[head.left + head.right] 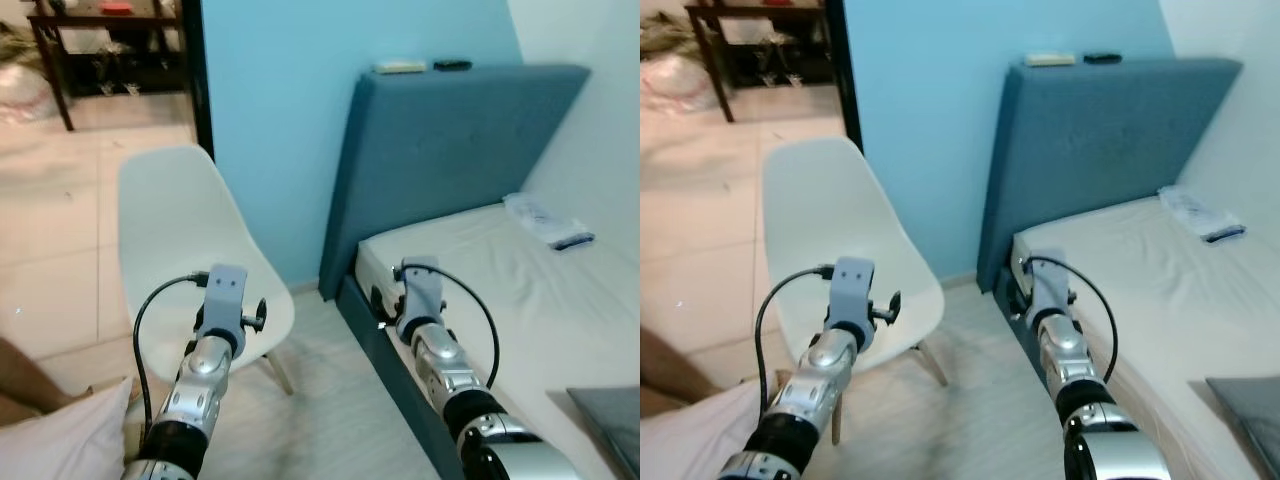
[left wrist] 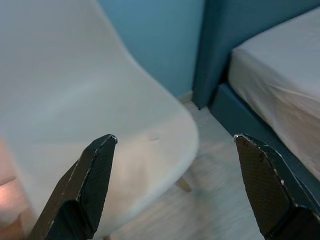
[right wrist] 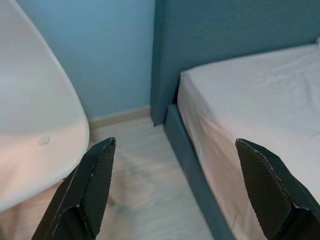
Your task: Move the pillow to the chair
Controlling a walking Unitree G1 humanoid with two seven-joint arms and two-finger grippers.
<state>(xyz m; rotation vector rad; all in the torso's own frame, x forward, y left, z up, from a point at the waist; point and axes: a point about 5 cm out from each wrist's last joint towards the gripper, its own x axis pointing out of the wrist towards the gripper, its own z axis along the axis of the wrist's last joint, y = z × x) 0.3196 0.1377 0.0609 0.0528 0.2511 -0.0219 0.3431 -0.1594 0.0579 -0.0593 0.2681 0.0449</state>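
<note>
Blue-walled bedroom: pillow (image 1: pixel 60 440) lies low at the robot's left beside the white chair (image 1: pixel 185 250), soft, light and floppy, best pinched at a corner by the released, empty left claw (image 2: pixel 175 165).

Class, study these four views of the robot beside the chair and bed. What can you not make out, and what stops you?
- Pillow: cut off by the left eye view's bottom-left corner.
- Two small items on the headboard: too small to identify.
- Dark flat thing on the bed: cut by the frame's right edge.
- Chair legs: mostly hidden behind the left gripper's arm.
</note>
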